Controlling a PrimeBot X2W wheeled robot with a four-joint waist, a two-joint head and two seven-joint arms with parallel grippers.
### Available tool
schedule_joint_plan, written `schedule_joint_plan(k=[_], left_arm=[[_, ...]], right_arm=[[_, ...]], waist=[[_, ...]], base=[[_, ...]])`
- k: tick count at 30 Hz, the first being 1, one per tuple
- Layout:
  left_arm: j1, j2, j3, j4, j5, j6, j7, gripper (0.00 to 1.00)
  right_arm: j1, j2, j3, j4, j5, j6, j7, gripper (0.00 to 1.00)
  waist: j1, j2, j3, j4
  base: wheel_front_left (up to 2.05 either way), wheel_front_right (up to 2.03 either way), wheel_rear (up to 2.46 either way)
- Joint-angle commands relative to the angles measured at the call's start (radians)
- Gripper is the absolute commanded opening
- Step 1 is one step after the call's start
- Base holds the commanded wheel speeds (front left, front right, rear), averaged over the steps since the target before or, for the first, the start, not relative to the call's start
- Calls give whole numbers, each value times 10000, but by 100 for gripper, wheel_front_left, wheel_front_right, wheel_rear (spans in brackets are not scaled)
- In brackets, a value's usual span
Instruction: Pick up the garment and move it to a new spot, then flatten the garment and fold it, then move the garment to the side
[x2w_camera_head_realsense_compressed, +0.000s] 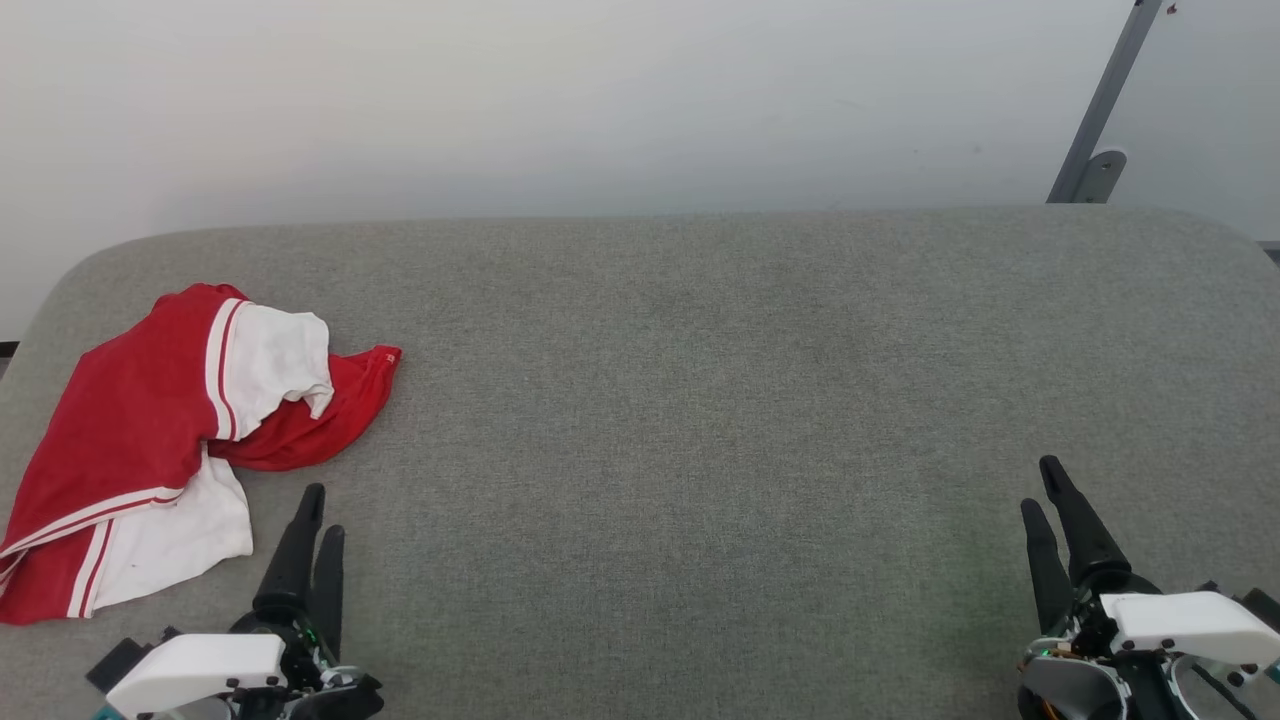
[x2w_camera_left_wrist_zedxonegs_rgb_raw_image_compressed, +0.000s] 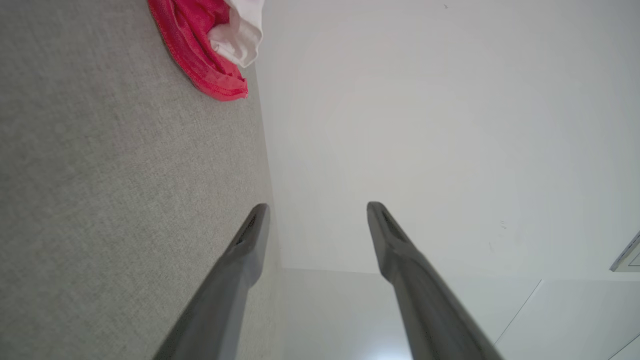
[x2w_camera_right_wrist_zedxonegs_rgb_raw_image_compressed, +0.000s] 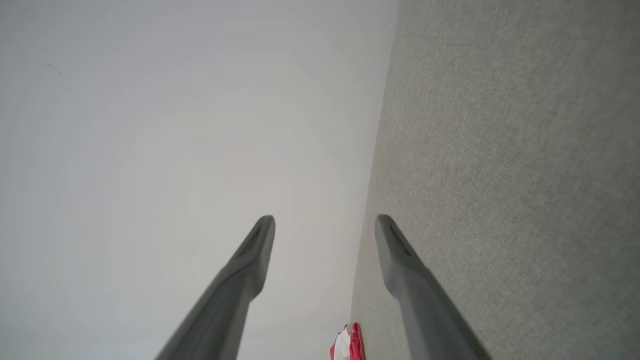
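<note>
- Since the crumpled red jersey T-shirt (x2w_camera_head_realsense_compressed: 120, 430), with its white short sleeves and red-and-white striped trim, lies heaped at the left end of the grey fabric-covered table (x2w_camera_head_realsense_compressed: 700, 400), the left gripper (x2w_camera_head_realsense_compressed: 322, 510) is much the nearer. The cloth sits just beside its fingertips, ahead and to the left, not touching.
- At the table's near right stands the right gripper (x2w_camera_head_realsense_compressed: 1040, 483), well apart from the shirt, with the whole bare middle of the table between them.
- Both grippers hold nothing. Each wrist view shows a clear wide gap between the two dark fingers.
- The heap's long axis runs on a diagonal, from the near-left table edge away toward the centre.
- A rounded red lobe (x2w_camera_head_realsense_compressed: 345, 400) at the far end points right, toward the table's middle. One white sleeve (x2w_camera_head_realsense_compressed: 275, 365) lies folded on top, and another spreads at the near end.
- Whether that lobe is collar or hem I cannot tell.
- The first pick probably falls to the left arm, reaching forward and left onto the cloth.
</note>
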Motion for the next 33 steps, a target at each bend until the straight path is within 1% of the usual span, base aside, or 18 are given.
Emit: schedule_joint_plan(k=[1, 7, 13, 25, 26, 27, 33], left_arm=[[-311, 185, 31, -163, 152, 1, -111, 100], [-402, 518, -131, -175, 757, 2, -485, 100], [-488, 823, -222, -186, 2080, 28, -826, 100], [-391, 910, -256, -497, 5089, 41, -1330, 100], [-379, 908, -270, -506, 5296, 41, -1369, 100], [-379, 908, -270, -506, 5296, 41, -1369, 100], [-338, 946, -338, -548, 6544, 73, -1595, 100]], right_arm=[[-384, -63, 28, -103, -137, 0, -119, 100], [-695, -209, 275, 42, -812, 0, -480, 100], [-936, -366, 403, 136, -1965, 0, -781, 100], [-1123, -305, 309, 19, -4936, 0, -1282, 100], [-1142, -320, 335, 20, -5214, 0, -1319, 100], [-1142, -320, 335, 20, -5214, 0, -1319, 100], [-1269, -395, 437, 61, -6831, 0, -1549, 100]], waist=[[0, 0, 1, 5], [0, 0, 1, 18], [0, 0, 5, 35], [0, 0, 42, 54], [0, 0, 45, 52], [0, 0, 45, 52], [0, 0, 58, 49]], base=[[0, 0, 0], [0, 0, 0], [0, 0, 0], [0, 0, 0], [0, 0, 0], [0, 0, 0], [0, 0, 0]])
